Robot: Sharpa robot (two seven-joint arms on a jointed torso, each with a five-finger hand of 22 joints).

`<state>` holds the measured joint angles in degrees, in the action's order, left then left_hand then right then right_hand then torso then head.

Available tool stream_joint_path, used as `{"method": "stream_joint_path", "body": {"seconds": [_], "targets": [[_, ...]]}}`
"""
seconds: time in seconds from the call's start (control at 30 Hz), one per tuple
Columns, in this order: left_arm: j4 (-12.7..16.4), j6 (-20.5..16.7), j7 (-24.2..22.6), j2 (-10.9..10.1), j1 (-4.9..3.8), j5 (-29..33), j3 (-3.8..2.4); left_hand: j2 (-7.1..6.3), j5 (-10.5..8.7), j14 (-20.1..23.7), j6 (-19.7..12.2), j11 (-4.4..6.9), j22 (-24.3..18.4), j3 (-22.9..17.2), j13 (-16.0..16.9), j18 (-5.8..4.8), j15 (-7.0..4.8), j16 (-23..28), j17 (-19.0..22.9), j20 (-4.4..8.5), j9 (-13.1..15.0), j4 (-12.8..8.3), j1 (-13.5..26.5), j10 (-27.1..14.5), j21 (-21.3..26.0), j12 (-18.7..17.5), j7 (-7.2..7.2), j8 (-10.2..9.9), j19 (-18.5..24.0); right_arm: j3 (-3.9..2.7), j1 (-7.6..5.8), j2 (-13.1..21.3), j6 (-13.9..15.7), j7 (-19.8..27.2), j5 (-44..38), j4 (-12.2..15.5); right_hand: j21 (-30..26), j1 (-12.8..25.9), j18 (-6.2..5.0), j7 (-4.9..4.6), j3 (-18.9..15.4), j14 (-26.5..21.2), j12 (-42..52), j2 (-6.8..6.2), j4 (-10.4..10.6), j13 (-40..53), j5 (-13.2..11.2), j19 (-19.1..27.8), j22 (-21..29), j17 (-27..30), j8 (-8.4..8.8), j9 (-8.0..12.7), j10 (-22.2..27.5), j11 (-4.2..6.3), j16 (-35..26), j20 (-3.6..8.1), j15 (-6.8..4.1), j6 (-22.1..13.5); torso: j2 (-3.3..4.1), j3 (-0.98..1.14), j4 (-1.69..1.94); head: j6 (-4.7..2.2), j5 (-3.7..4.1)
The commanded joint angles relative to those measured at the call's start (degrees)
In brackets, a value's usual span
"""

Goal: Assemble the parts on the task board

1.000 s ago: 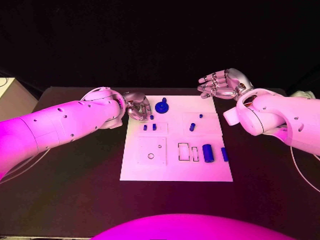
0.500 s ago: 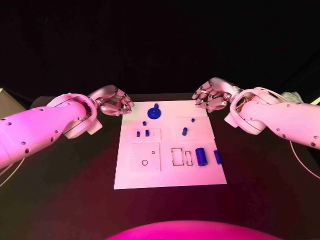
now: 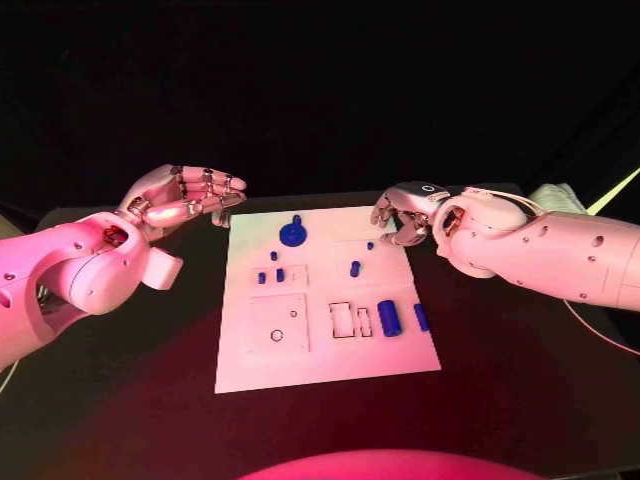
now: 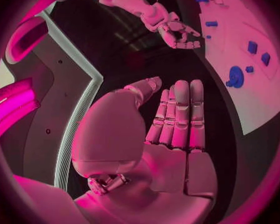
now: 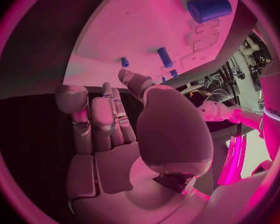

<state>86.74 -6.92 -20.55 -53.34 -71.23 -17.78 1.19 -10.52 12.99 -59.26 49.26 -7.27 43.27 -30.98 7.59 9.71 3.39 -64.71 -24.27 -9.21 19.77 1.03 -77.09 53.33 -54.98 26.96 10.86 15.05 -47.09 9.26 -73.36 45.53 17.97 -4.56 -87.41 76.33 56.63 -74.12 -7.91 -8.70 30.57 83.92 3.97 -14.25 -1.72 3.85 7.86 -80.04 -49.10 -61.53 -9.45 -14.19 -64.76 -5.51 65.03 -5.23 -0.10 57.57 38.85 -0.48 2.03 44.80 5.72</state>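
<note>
Both hands read empty from my station. Left hand (image 3: 183, 193) sits at upper left of the head view, off the far-left corner of the task board (image 3: 320, 350), palm turned up, fingers slightly bent and close together, touching nothing; its wrist view shows the fingers (image 4: 179, 115) laid out side by side with nothing in the palm. Right hand (image 3: 404, 213) sits right of centre, at the board's far-right corner, fingers bent downward, and I see nothing between them; its wrist view shows the fingers (image 5: 109, 119) curled and bare. Board lies mid-frame on the black surface (image 3: 551, 360), slightly skewed. Parts on it: a round knobbed part (image 3: 291, 235) near the far edge, two small pegs (image 3: 270, 276) in the left-centre block, a short pin (image 3: 355, 268) in the right-centre block, a thick cylinder (image 3: 389, 317) and a slimmer bar (image 3: 421, 317) just beside it at lower right. All parts well apart from the left hand; a small blue peg lies close to the right thumb.
</note>
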Motion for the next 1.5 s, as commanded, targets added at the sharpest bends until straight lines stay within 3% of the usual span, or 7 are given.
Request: {"method": "stream_joint_path", "body": {"seconds": [0.03,0.37,0.83,0.93,1.1,1.27,1.5], "targets": [[0.9,1.5,-3.6,-0.6,-0.02,7.1,-0.07,0.29,-0.01,0.1,-0.4,-0.21,-0.1,0.4,0.0,0.85,-0.05,0.3,0.1,0.04,0.1,0.0,0.4,-0.5,0.2,0.3,0.23,-0.4,0.0,0.01,0.53,-0.5,-3.0,-2.5,-4.6,0.1,1.7,0.0,1.32,-0.13,-0.6,2.3,0.3,-0.07,-0.1,0.0,-0.3,-0.5,-1.9,-1.3,0.3,-0.1,0.5,0.15,1.5,-0.13,0.32,-0.4,0.01,0.1,-0.21,-0.11,0.09],[1.4,1.4,-3.6,-1.2,-0.02,7.8,-0.08,0.33,-0.01,0.1,-0.4,-0.21,-0.1,0.4,0.0,0.86,-0.04,0.3,0.1,0.04,0.1,0.0,0.4,-0.5,0.2,0.3,0.24,-0.4,0.0,0.01,2.11,-1.9,-3.8,-2.3,-4.5,0.3,4.8,-0.3,1.74,-0.16,-0.8,2.5,0.9,0.37,0.1,0.1,0.2,-1.0,-5.6,-3.5,0.16,-0.5,0.4,0.12,4.4,-0.31,0.36,0.0,0.0,0.13,0.11,0.14,-0.24],[1.2,1.3,-3.3,-1.2,-0.02,7.0,-0.07,0.33,-0.01,0.1,-0.3,-0.34,-0.3,0.5,-0.1,0.84,0.03,0.5,0.2,0.04,0.2,-0.1,0.2,-1.0,0.4,0.2,0.33,-0.3,-0.3,0.01,2.84,-3.8,-2.9,-3.6,-4.3,-0.6,7.2,-0.4,2.0,-0.14,1.3,2.4,1.6,1.79,0.7,0.0,0.0,-1.1,-8.3,-4.9,-0.25,-0.9,-0.1,0.14,6.5,-0.43,0.38,0.9,0.06,0.17,-0.1,0.14,-0.6],[1.2,1.2,-3.2,-1.2,-0.03,6.9,-0.07,0.33,-0.01,0.1,-0.3,-0.34,-0.3,0.5,-0.1,0.84,0.03,0.5,0.2,0.04,0.2,-0.1,0.2,-1.0,0.4,0.2,0.33,-0.3,-0.3,0.01,2.98,-4.0,-3.3,-3.8,-4.3,-0.7,8.9,-0.4,2.3,-0.15,2.5,2.5,1.9,2.31,0.9,0.1,-0.4,-1.4,-10.5,-5.5,-0.53,-1.2,-0.6,0.18,7.3,-0.45,0.38,1.4,0.06,0.18,-0.12,0.22,-0.6],[1.2,1.2,-3.1,-1.2,-0.03,6.9,-0.07,0.34,0.0,0.1,-0.2,-0.35,-0.4,0.5,-0.1,0.84,0.04,0.5,0.2,0.03,0.2,-0.1,0.1,-1.1,0.5,0.2,0.34,-0.3,-0.4,0.01,3.1,-4.2,-4.7,-4.2,-4.7,-0.8,11.3,-1.3,2.64,0.45,5.9,2.5,2.7,4.43,0.6,0.3,-2.6,-1.8,-13.4,-6.1,-1.91,-2.1,-2.6,0.79,8.5,-0.13,-0.07,3.3,0.03,0.17,-0.11,0.36,-0.51],[1.2,1.1,-3.0,-1.2,-0.03,6.6,-0.07,0.36,0.0,0.1,-0.2,-0.37,-0.4,0.5,-0.1,0.84,0.05,0.5,0.2,0.03,0.2,-0.1,0.1,-1.1,0.5,0.2,0.35,-0.3,-0.4,0.01,3.24,-4.3,-6.2,-5.8,-6.6,-0.7,13.7,-2.6,3.02,0.84,9.2,2.5,3.0,6.27,-1.1,0.5,-2.9,-2.1,-16.3,-6.7,-3.34,-3.4,-4.8,1.44,9.6,0.45,-0.62,4.5,0.02,0.16,-0.07,0.47,-0.54],[1.2,1.0,-2.8,-1.4,-0.03,6.5,-0.07,0.36,0.0,0.1,-0.2,-0.41,-0.4,0.5,-0.1,0.83,0.07,0.6,0.3,0.02,0.2,-0.2,0.1,-1.3,0.6,0.1,0.38,-0.3,-0.5,0.02,3.33,-4.2,-7.2,-8.1,-8.5,-0.6,14.8,-2.4,3.19,0.76,11.1,2.4,2.5,6.27,-2.3,0.5,-2.9,-2.1,-17.6,-6.7,-3.67,-4.1,-5.3,1.42,9.9,0.57,-0.63,4.3,0.01,0.17,-0.16,0.58,-0.52]]}}
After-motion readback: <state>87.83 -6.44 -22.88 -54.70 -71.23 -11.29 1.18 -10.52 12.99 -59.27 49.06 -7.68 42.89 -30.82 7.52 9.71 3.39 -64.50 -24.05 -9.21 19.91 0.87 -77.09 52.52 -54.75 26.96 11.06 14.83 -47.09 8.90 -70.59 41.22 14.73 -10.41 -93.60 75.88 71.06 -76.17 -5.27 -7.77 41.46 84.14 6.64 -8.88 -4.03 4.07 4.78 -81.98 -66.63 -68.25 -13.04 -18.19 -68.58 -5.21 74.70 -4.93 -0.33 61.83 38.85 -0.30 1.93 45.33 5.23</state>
